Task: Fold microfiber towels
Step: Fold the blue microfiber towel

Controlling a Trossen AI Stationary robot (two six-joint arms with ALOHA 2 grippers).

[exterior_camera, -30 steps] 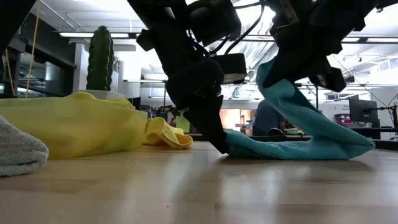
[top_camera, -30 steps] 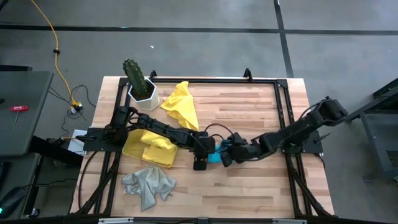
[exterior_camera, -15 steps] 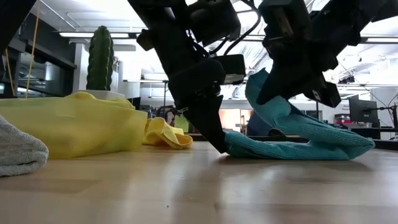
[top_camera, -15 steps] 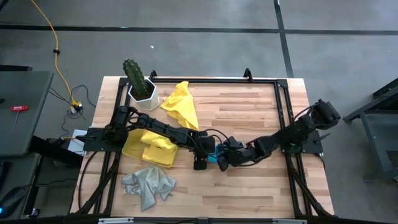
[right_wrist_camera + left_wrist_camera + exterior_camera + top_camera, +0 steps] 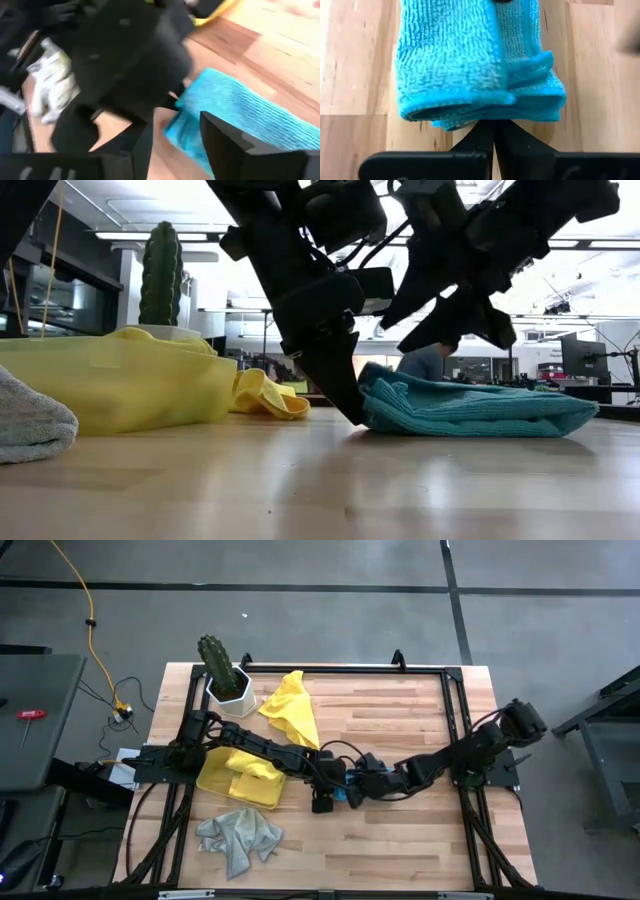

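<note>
The blue towel (image 5: 470,408) lies folded at table centre, its near edge pinched by the left gripper (image 5: 345,405), whose fingers are pressed together. The right gripper (image 5: 450,330) hangs just above it, fingers spread and empty. It looks soft, light and floppy, best taken by a corner or hem.

Even, bright overhead light; ceiling strip lights (image 5: 140,235) glare in low view, arms silhouetted. Right wrist view motion-blurred. Soft sheen on worktop (image 5: 300,480).

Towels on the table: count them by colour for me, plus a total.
Yellow: 2 (loose yellow towel, yellow towel in the tray)
Turquoise: 1 (turquoise towel)
Grey: 1 (grey towel)
Total: 4
</note>
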